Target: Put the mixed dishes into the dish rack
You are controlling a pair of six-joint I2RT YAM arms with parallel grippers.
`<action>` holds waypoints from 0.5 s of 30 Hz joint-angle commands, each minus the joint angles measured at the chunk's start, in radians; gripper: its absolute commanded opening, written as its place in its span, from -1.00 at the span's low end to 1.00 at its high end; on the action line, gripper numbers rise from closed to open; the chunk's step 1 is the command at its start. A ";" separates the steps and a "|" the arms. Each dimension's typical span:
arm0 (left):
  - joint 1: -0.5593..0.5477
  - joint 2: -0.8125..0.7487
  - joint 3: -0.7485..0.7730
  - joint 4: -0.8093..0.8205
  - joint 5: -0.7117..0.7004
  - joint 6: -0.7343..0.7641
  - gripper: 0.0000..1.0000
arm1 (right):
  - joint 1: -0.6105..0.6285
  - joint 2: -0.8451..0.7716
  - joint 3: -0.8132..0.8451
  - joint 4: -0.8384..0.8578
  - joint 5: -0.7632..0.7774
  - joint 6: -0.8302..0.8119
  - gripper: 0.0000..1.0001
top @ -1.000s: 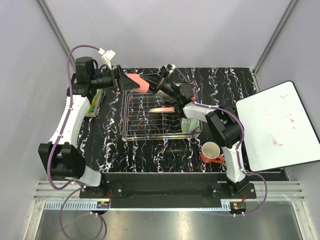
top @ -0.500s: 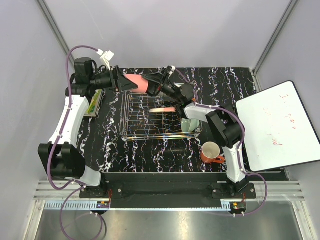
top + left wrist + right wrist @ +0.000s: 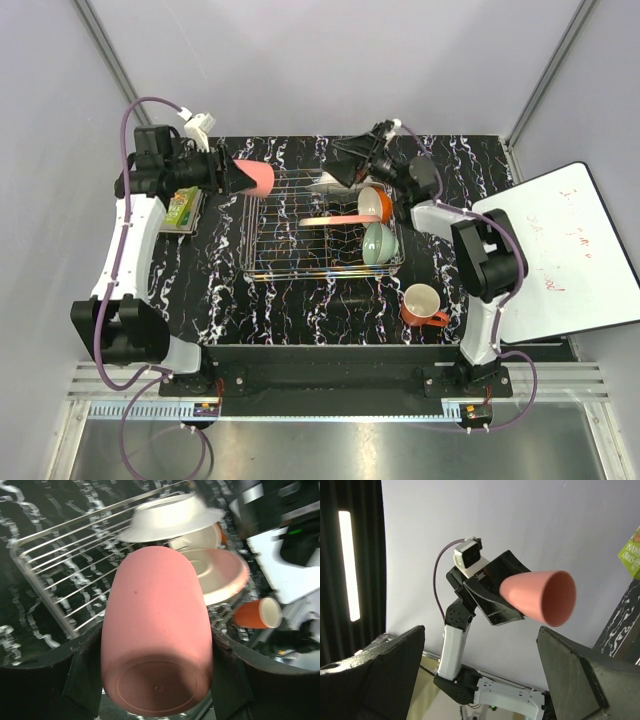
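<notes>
Clamping smooth tapered pink cup [image 3: 157, 630]: left gripper [image 3: 156, 682]; right gripper [image 3: 475, 675] spread wide, empty.

Cup [image 3: 253, 177] held at rack [image 3: 270, 255] far-left corner, plate [image 3: 330, 219] and bowls [image 3: 378, 240] inside, mug [image 3: 422, 303] before it

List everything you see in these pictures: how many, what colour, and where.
pink tapered cup: one, pink, held in the air left of the rack
silver wire dish rack: one, silver, mid-table
peach-pink plate: one, peach-pink, in the rack
white round plate: one, white, far part of the rack
orange bowl: one, orange, rack's right end
pale green bowl: one, pale green, rack's right end, nearer than the orange bowl
orange handled mug: one, orange, on the table near-right of the rack
green book: one, green, table's left edge
whiteboard: one, white, right of the table
black marbled table: one, black
left end effector: one, black, closed on the cup
right end effector: one, black, open, empty, over the rack's far side
</notes>
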 commanded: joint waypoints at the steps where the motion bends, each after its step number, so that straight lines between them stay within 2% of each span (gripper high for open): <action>1: -0.011 0.005 -0.015 -0.008 -0.186 0.106 -1.00 | -0.009 -0.160 0.144 -0.195 -0.122 -0.249 0.99; 4: -0.043 0.065 -0.015 -0.010 -0.299 0.141 -1.00 | -0.010 -0.242 0.219 -0.503 -0.130 -0.482 0.99; 5: -0.078 0.080 -0.014 -0.011 -0.389 0.152 -1.00 | -0.012 -0.290 0.236 -0.560 -0.120 -0.603 0.99; 7: -0.119 0.132 -0.003 -0.010 -0.479 0.183 -1.00 | -0.012 -0.344 0.233 -0.649 -0.074 -0.709 0.99; 8: -0.161 0.151 0.010 -0.010 -0.558 0.186 -1.00 | -0.012 -0.399 0.223 -0.739 -0.053 -0.819 0.99; 15: -0.287 0.330 0.103 -0.010 -0.801 0.239 -1.00 | -0.012 -0.622 0.077 -0.955 0.139 -1.101 0.99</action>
